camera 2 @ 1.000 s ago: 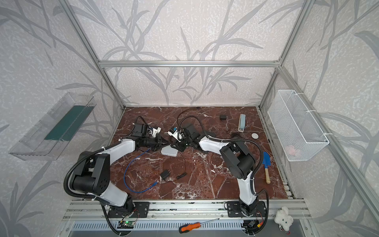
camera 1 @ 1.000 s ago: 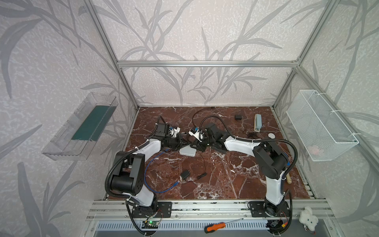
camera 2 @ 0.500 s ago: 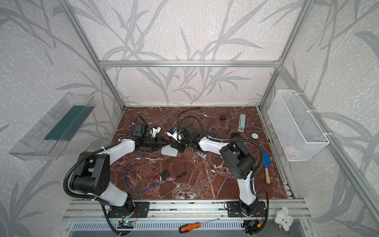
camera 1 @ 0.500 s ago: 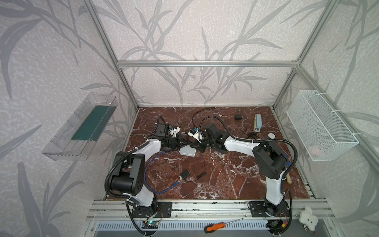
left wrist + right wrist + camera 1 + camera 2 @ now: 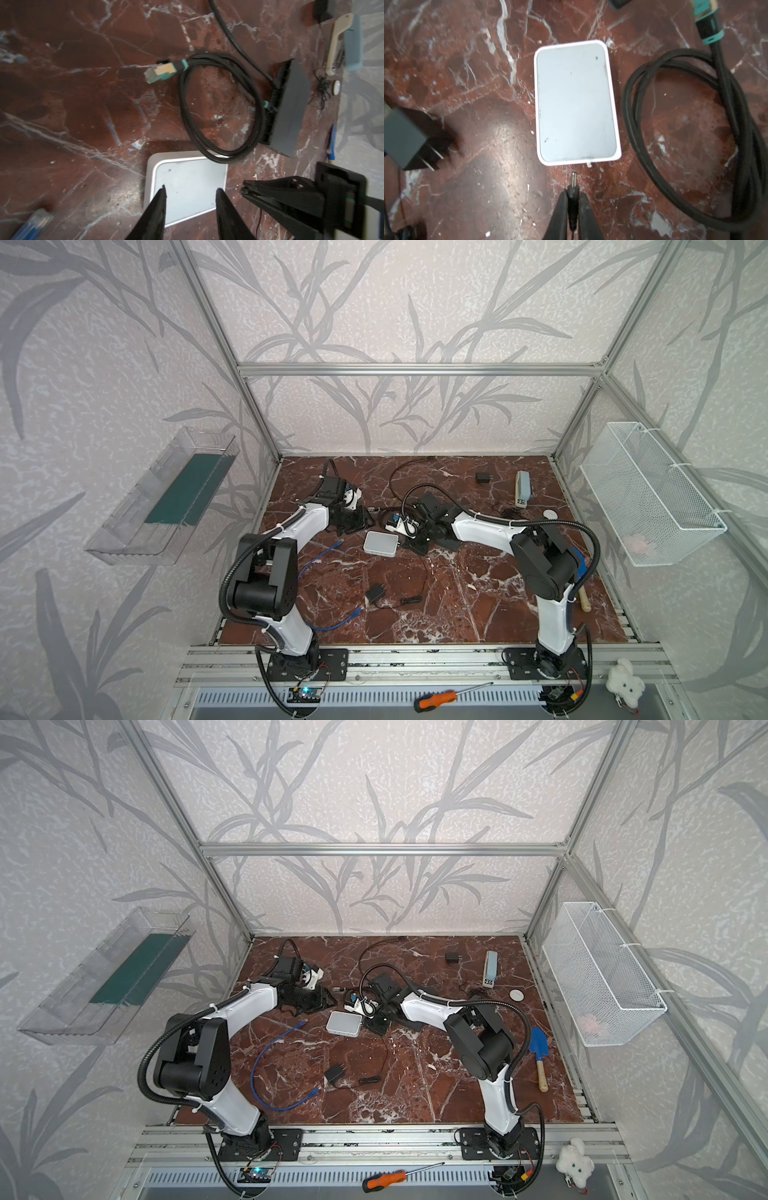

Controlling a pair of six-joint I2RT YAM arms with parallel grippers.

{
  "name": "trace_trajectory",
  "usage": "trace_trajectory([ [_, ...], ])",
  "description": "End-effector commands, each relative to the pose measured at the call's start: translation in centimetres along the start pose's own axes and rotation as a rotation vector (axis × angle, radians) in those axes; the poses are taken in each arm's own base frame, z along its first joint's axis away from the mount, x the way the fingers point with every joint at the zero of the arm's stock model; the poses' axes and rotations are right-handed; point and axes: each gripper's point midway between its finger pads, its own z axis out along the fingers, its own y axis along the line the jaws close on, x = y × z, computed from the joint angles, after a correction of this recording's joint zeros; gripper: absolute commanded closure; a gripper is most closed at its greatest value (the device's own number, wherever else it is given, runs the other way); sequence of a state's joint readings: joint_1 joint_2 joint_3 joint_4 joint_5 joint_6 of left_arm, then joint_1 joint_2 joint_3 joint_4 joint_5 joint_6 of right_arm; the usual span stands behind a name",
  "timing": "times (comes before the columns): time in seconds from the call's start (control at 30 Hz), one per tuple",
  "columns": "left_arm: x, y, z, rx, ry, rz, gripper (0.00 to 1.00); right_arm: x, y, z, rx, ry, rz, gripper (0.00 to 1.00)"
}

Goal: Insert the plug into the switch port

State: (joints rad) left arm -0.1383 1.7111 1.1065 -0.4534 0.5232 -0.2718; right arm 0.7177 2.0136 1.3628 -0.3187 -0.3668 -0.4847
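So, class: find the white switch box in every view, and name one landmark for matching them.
In a top view: white switch box, middle of the table, between the two arms.
In a top view: the same spot.
Left wrist view: partly behind the open left gripper, box at.
Right wrist view: whole, mid-picture.
Landmark: right gripper, shut on the plug, beside the box's short edge in all views.

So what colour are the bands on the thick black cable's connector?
Teal; the connector shows best in the left wrist view.
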Motion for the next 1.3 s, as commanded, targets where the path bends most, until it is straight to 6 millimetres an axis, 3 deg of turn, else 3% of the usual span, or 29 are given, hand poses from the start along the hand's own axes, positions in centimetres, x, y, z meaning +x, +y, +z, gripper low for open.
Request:
trace_trajectory([
  [0.0,1.0,2.5,0.6,-0.117,0.064,0.077,0.57,2.5,-0.4,0.1,-0.017,0.101,-0.03,0.88],
  [0.2,2.4,2.1,2.2,-0.052,0.13,0.086,0.54,2.7,-0.8,1.0,-0.035,0.12,-0.04,0.88],
  [0.47,3.8,1.6,3.4,-0.017,0.185,0.11,0.54,1.3,-0.4,1.6,-0.069,0.05,-0.049,0.89],
  [0.8,3.9,1.8,4.3,-0.033,0.23,0.156,0.56,-0.3,-1.0,1.7,-0.034,-0.018,-0.064,0.9],
  [1.27,3.4,1.6,4.6,-0.024,0.241,0.174,0.57,-0.2,-0.8,2.5,-0.049,0.001,-0.091,0.91],
])
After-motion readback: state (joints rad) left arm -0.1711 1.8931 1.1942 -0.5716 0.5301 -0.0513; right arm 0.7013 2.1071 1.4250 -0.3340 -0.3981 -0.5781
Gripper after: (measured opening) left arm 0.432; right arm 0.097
